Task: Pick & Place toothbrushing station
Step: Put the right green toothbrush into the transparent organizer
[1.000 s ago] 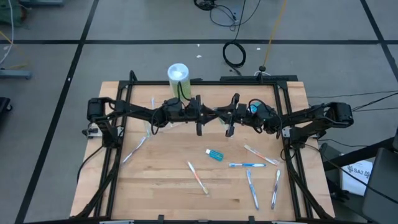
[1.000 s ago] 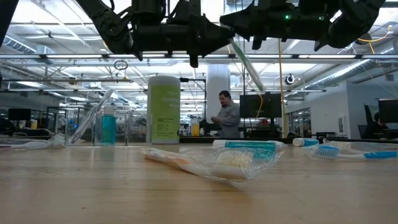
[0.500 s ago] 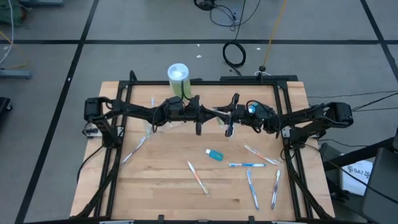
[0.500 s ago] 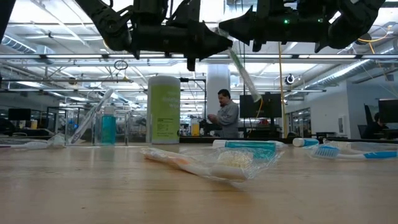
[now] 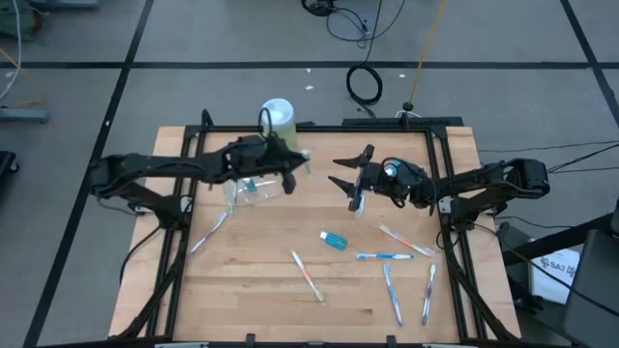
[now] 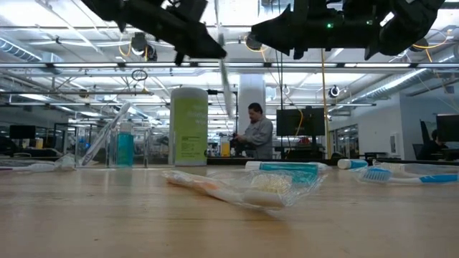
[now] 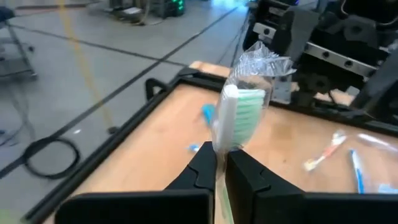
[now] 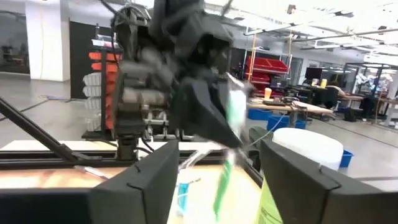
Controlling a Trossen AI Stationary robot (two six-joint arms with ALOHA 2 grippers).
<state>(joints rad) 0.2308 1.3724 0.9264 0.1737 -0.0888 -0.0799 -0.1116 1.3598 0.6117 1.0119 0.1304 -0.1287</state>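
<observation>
Left gripper point(image 7: 219, 163) pinches a wrapped green toothbrush point(image 7: 239, 115) upright to the right of the clear plastic cup point(image 5: 250, 192), seemingly to drop it in, while right gripper point(image 5: 344, 184) hovers spread nearby.

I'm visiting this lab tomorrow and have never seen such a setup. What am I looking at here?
Two dark robot arms work over a wooden table. One picture looks straight down, one looks level across the tabletop, and two come from cameras on the arms' wrists. The left gripper has its fingers shut on a wrapped green toothbrush, held in the air near the green container and a clear cup. The right gripper is open and holds nothing. More toothbrushes and a small blue tube lie scattered on the table. A person stands in the room behind.
</observation>
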